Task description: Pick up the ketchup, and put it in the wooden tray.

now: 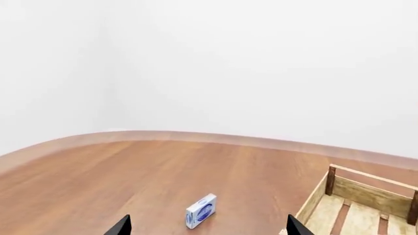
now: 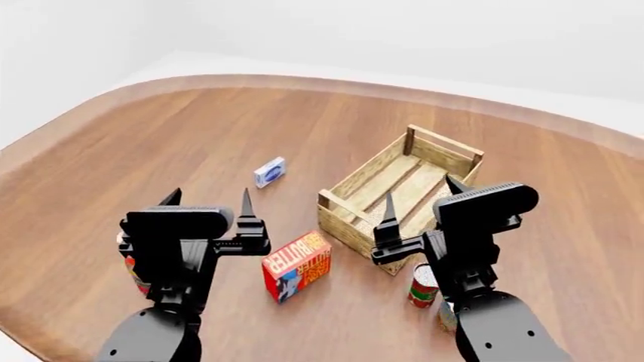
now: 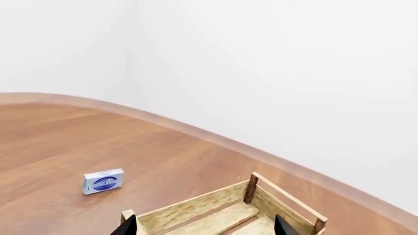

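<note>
Left tool [image 2: 208, 200] and right tool [image 2: 418, 200] both spread wide, holding nothing, raised over the worktop [image 2: 201, 128]

Reach step, I judge: the ketchup [image 2: 131, 270] peeks out orange-red behind the left arm, well apart from the wooden tray [image 2: 352, 181], with the butter box [image 2: 298, 265] between them; next, the left tool must drop beside the bottle

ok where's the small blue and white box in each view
Head view: small blue and white box on the table, left of the wooden tray.
Left wrist view: box near bottom centre, tray corner at its right.
Right wrist view: box at lower left, tray bottom centre.
Shared landmark: the wooden tray.
</note>
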Controlling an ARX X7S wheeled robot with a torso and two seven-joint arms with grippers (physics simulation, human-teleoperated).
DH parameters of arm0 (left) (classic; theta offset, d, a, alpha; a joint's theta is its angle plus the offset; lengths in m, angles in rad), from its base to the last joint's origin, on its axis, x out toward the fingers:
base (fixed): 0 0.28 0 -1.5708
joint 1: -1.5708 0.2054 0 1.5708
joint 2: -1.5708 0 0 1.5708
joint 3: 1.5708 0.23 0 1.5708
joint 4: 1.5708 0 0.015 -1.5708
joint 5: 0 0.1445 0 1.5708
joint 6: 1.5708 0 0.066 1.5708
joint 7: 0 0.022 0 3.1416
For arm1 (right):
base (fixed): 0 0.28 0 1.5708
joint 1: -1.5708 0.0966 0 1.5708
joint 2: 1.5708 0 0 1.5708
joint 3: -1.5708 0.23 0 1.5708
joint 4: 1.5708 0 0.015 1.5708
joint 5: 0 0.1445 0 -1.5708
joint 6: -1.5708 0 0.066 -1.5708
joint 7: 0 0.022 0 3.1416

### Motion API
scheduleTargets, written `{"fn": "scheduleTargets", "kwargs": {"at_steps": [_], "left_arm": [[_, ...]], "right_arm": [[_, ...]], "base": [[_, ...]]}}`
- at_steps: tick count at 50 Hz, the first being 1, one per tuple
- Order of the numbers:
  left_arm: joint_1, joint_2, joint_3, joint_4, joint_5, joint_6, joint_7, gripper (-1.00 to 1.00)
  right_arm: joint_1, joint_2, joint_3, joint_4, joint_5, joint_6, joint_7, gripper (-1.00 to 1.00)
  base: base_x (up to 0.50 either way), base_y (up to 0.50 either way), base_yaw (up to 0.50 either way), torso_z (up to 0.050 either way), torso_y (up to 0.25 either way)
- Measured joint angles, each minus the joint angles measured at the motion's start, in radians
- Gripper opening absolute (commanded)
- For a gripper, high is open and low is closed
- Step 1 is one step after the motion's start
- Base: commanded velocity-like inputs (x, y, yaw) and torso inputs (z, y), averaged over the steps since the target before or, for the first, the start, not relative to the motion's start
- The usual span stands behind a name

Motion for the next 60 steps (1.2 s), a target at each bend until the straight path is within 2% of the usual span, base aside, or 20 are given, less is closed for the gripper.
{"fn": "scheduleTargets", "kwargs": {"at_steps": [16, 60], "left_arm": [[-0.013, -0.005, -0.002, -0.016, -0.011, 0.008, -0.011, 1.00], [-0.019, -0.025, -0.010, -0.050, -0.041, 0.030, -0.033, 1.00]], "right_arm": [[0.007, 0.002, -0.005, 0.014, 0.012, 0.003, -0.001, 1.00], [0.021, 0.008, -0.035, 0.033, 0.028, 0.003, 0.010, 1.00]], "base": [[0.16, -0.21, 0.00, 0.000, 0.000], [0.20, 0.06, 0.00, 0.000, 0.000]]}}
